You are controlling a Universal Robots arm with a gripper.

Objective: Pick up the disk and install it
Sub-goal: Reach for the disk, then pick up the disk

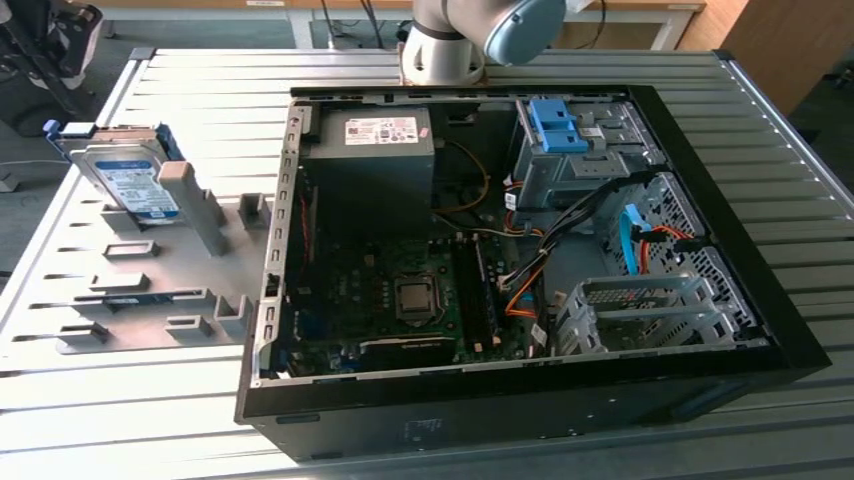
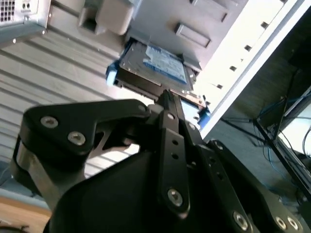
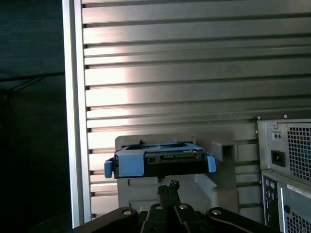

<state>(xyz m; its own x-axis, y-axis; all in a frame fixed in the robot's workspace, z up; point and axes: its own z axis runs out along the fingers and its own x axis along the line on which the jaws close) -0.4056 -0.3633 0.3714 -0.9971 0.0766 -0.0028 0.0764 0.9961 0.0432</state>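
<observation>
Jaws: pressed together, empty, just short of the disk (image 2: pixel 155 65) (image 3: pixel 160 162) in both wrist views. Disk (image 1: pixel 127 180): on edge in grey holder (image 1: pixel 147 270), on counter (image 1: pixel 134 400), at exterior view's left of open computer case (image 1: pixel 534 405).

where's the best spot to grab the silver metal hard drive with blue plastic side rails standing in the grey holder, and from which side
Probably its free upper end, pinched across the two broad flat faces, coming from above. The silver metal hard drive stands tilted on edge in the grey slotted holder, so its lower end is seated. In the first wrist view the gripper faces its thin connector edge.
</observation>
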